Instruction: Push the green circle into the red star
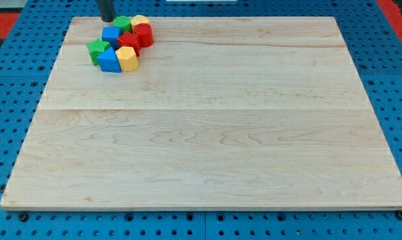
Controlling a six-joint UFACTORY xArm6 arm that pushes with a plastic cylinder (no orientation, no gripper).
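The blocks lie packed in one cluster at the top left of the wooden board [207,133]. The green circle [123,25] is at the cluster's top, beside a yellow block [139,23]. The red star [128,43] lies just below the green circle, in the middle of the cluster, touching or nearly touching it. My tip [108,20] stands at the board's top edge, just left of the green circle and right above a blue block [111,35]. I cannot tell whether it touches either.
A second red block [145,35] sits right of the red star. A green star-like block [98,49], a blue block [109,61] and a yellow block [127,59] form the cluster's lower row. Blue pegboard [14,80] surrounds the board.
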